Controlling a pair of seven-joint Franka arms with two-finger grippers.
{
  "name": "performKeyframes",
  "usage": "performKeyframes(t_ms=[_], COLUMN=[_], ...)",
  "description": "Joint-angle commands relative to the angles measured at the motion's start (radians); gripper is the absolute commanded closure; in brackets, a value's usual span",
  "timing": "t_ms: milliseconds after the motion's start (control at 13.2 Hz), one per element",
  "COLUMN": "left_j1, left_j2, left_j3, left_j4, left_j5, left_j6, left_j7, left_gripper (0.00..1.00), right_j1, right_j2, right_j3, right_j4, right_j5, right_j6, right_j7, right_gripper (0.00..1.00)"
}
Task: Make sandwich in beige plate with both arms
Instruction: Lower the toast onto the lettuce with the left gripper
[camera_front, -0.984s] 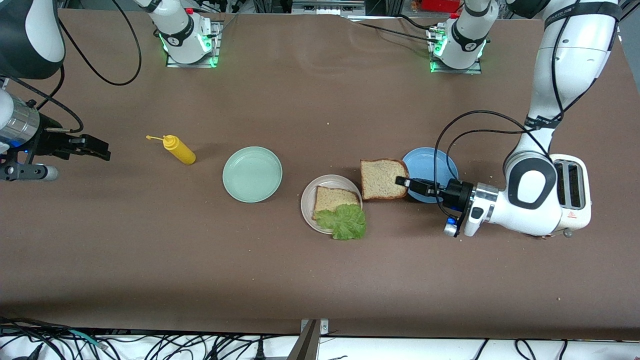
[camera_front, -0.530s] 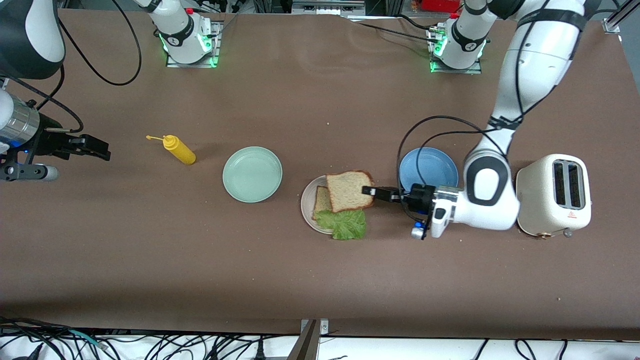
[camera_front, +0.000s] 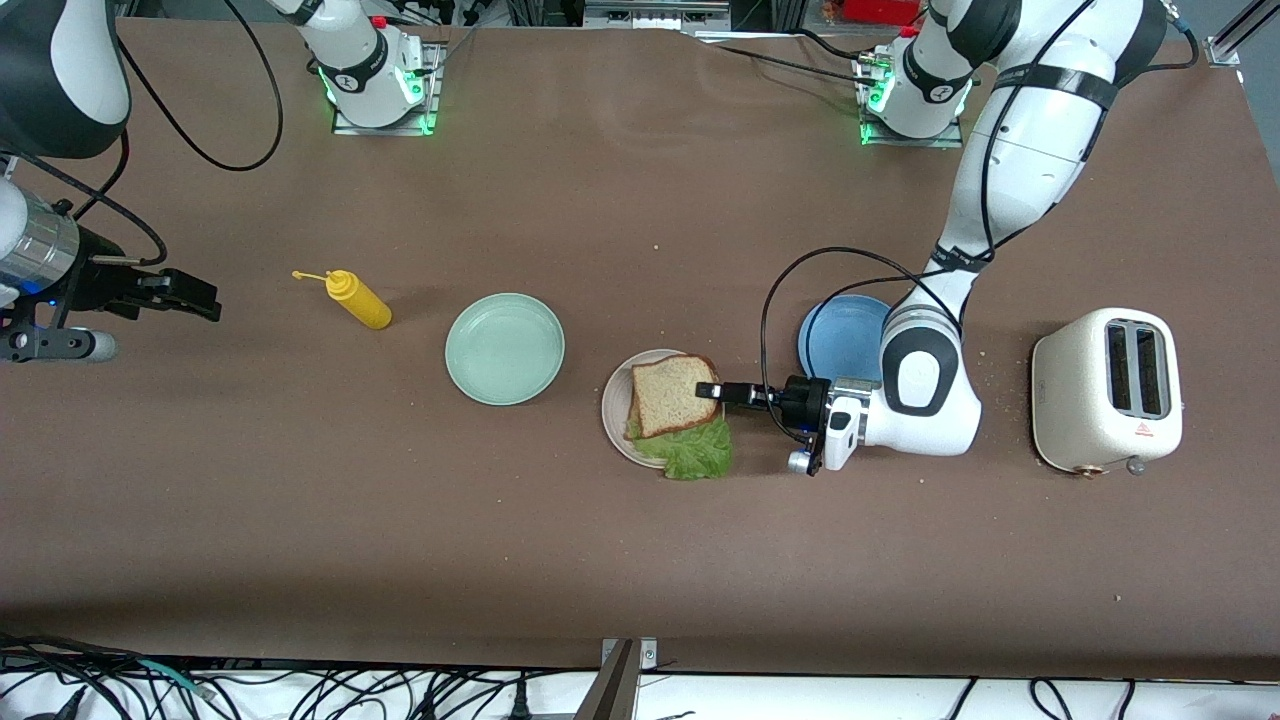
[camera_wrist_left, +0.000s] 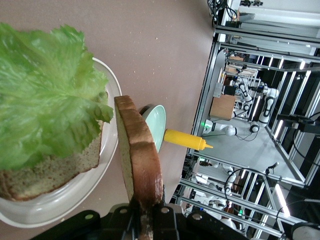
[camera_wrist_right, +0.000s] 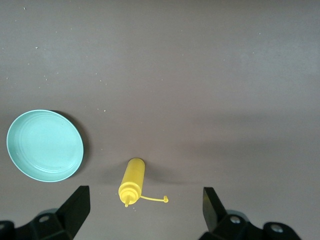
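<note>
left pincer (camera_front: 712, 389) clamping bread slice (camera_front: 672, 393) over beige plate (camera_front: 613, 410) | right pincer (camera_front: 205, 298) spread apart, waiting above brown surface (camera_front: 600, 200) | metal racks, seemingly, filling room

Brown table (camera_front: 620, 560) — cables (camera_front: 300, 690) tangled along its near edge.

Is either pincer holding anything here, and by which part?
The left pincer holds the top bread slice by its crust edge, over the beige plate. The right pincer is open, empty.
</note>
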Motion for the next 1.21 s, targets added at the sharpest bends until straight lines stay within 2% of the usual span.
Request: performKeyframes(t_ms=[0,151,227,303,454,1136], left_j1=[-0.011,-0.011,-0.012,-0.011,-0.011,-0.004], left_j2=[0.024,0.038,0.048,0.047,0.047,0.001], left_j3=[0.008,0.008,0.008,0.008,0.008,0.017], left_j4=[0.033,0.03,0.031,0.03,0.022,0.004], left_j5=[-0.047,-0.12,-0.145,-0.174,-0.201,-0.175], left_j6=[0.003,0.001,0.003,0.021,0.065,0.179], left_j7=[0.101,0.248,0.324,0.4,0.463,0.462], left_gripper=[1.0,1.0,0.63,0.01,0.0,0.0], right_j1=[-0.009,-0.009,-0.009,-0.009,-0.009,-0.009], right_j2=[-0.023,-0.023,-0.023,-0.023,-0.023,-0.023], right_j3=[0.01,0.01,0.01,0.01,0.01,0.01], right_j4=[-0.023,-0.023,-0.023,-0.023,-0.023,-0.023], right_j5=[-0.007,-0.007,-0.007,-0.007,-0.007,-0.007], right_j6=[0.006,0.006,0.004,0.004,0.006,0.004], right_j7=[-0.004,-0.004,-0.004,-0.004,-0.004,-0.004], right_gripper=[0.0,0.0,0.0,0.0,0.0,0.0])
